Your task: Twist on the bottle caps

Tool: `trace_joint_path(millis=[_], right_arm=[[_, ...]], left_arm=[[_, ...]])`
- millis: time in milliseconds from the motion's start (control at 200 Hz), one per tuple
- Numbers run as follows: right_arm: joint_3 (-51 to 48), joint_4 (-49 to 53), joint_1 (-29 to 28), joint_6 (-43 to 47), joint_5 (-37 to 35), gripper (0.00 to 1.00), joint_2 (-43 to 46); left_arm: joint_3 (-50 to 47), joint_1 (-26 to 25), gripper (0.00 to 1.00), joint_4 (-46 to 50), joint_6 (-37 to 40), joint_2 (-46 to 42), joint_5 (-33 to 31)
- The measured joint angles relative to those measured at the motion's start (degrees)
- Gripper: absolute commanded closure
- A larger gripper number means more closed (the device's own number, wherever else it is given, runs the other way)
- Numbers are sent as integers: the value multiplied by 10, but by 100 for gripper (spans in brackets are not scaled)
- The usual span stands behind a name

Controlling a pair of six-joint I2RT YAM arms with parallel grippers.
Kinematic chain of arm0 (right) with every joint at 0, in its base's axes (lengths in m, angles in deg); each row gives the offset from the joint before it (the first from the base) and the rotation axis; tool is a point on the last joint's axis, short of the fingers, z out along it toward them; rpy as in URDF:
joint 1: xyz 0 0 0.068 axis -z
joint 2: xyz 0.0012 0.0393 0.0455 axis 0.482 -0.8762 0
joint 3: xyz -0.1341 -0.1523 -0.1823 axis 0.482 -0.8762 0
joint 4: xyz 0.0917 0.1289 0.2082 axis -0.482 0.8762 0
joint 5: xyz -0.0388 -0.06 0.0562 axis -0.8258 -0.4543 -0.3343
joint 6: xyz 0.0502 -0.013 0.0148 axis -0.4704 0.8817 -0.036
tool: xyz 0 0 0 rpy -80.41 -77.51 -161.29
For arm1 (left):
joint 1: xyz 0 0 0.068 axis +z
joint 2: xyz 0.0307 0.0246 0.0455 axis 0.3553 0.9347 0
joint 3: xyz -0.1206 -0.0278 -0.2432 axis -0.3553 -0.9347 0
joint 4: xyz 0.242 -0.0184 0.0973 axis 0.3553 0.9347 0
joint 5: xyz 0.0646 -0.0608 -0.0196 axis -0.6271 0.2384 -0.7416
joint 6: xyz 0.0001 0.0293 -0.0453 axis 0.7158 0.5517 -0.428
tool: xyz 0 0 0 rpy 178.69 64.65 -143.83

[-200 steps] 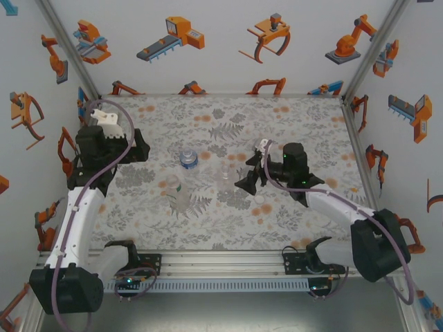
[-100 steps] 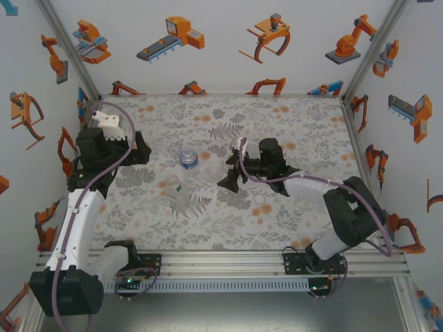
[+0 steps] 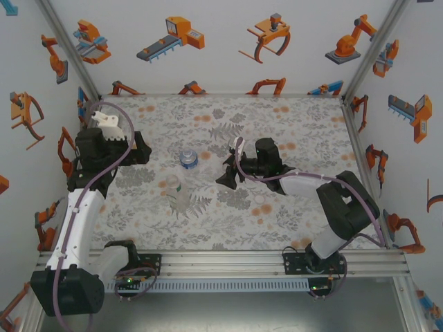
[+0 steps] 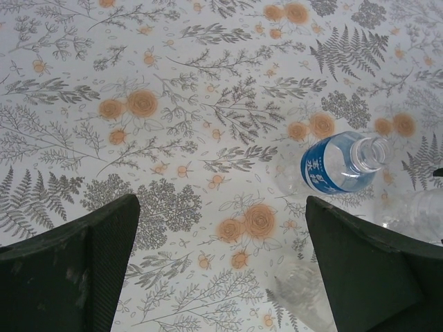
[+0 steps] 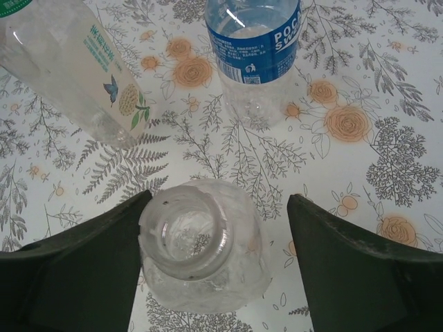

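Presently the right gripper (image 5: pixel 219 207) stands low over the middle of the floral table (image 3: pixel 304 131), its two fingers spread on either side of an uncapped clear bottle (image 5: pixel 201 252) that stands upright between them. The left finger (image 5: pixel 76 277) is touching or just beside the bottle's wall, while a gap shows between the bottle and the right finger (image 5: pixel 360 270), so nothing is pinched. To the left of it, a little farther back, stands the blue-label bottle (image 3: pixel 188 159), its mouth open too. Left again and nearer stands a bottle with a butterfly print (image 5: pixel 69 69). A small white cap (image 3: pixel 260 200) lies on the table just near of the right arm's wrist. The left gripper (image 4: pixel 221 228) hangs at the left side of the table, jaws spread wide and holding nothing.
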Motion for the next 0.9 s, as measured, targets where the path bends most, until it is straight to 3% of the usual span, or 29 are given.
trace_joint_path(millis=[456, 711, 896], right_arm=[[0, 16, -12, -7, -13, 53, 26], [17, 71, -12, -74, -69, 65, 95], [58, 141, -12, -137, -116, 68, 158]], left_arm=[[-5, -21, 3, -2, 17, -37, 65], [48, -59, 3, 0, 4, -28, 148], [76, -103, 3, -17, -13, -15, 202]])
